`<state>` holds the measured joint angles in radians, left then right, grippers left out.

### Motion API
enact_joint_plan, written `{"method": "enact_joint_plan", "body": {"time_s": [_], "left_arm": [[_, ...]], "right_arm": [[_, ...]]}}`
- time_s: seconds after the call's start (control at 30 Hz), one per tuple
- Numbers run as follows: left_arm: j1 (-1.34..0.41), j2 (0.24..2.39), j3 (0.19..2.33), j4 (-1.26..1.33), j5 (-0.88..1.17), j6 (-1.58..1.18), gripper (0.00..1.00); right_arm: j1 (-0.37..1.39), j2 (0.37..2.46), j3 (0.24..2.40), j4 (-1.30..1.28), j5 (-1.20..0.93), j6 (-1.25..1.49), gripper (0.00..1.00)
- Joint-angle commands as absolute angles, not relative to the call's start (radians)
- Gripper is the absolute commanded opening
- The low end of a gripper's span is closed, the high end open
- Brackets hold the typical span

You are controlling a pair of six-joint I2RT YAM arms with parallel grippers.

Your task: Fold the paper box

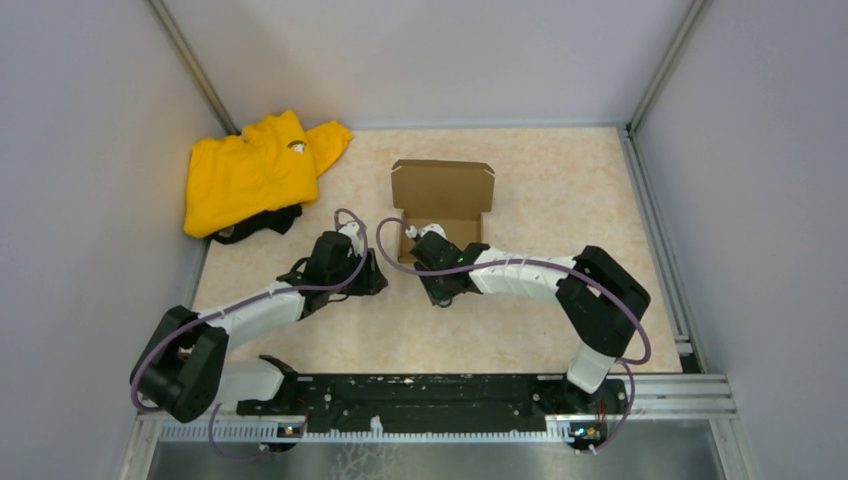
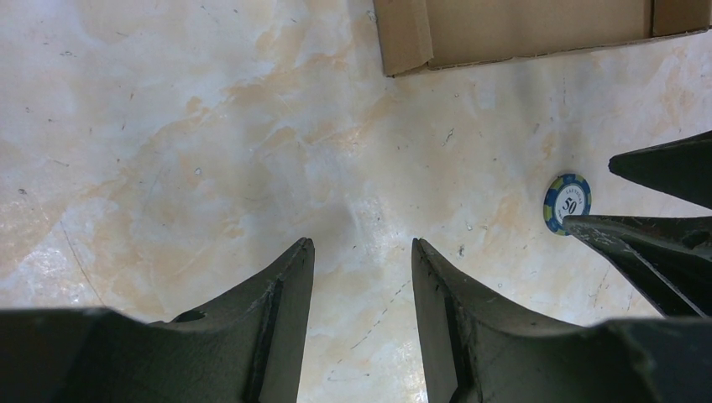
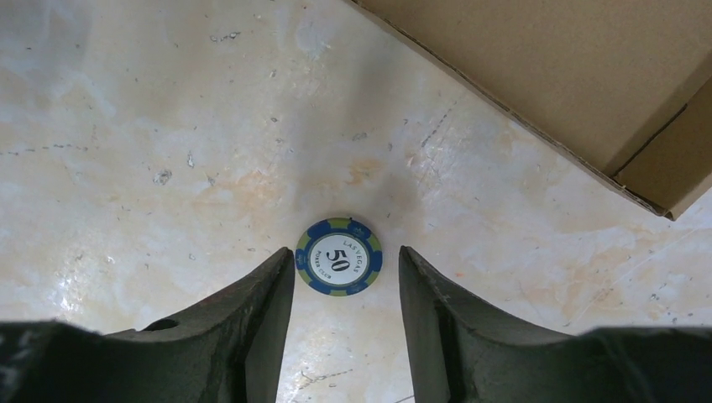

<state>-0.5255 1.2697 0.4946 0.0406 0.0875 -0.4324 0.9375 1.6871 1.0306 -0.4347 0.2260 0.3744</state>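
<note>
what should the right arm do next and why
Probably lift the right gripper over the chip and on to the near edge of the box. Its jaws stand open and empty, the chip lies flat on the table just off its fingertips, and the box beyond is not yet closed, so folding remains.

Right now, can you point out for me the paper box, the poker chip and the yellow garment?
paper box (image 1: 442, 187), top external view, on its open lid panel
poker chip (image 3: 338, 257), right wrist view, on its white centre with the 50
yellow garment (image 1: 250, 175), top external view, on the middle of the cloth
</note>
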Motion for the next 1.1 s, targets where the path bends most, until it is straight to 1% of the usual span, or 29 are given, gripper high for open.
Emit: {"method": "enact_joint_plan", "body": {"time_s": [0.0, 0.13, 0.43, 0.8, 0.97, 1.07], "left_arm": [[-0.520, 1.277, 0.494, 0.067, 0.100, -0.420, 0.53], [-0.520, 1.278, 0.497, 0.069, 0.103, -0.422, 0.53], [-0.520, 1.278, 0.501, 0.066, 0.104, -0.422, 0.53], [-0.520, 1.277, 0.496, 0.069, 0.105, -0.423, 0.53], [-0.520, 1.278, 0.492, 0.072, 0.105, -0.424, 0.53], [-0.520, 1.278, 0.490, 0.074, 0.105, -0.425, 0.53]], "right_arm": [[0.930, 1.683, 1.052, -0.424, 0.218, 0.363, 0.52], [0.930, 1.671, 1.009, -0.401, 0.200, 0.361, 0.60], [0.930, 1.685, 0.973, -0.365, 0.203, 0.363, 0.59], [0.930, 1.721, 0.991, -0.366, 0.206, 0.364, 0.55], [0.931, 1.727, 0.988, -0.361, 0.198, 0.362, 0.51], [0.931, 1.733, 0.988, -0.356, 0.188, 0.362, 0.47]]}}
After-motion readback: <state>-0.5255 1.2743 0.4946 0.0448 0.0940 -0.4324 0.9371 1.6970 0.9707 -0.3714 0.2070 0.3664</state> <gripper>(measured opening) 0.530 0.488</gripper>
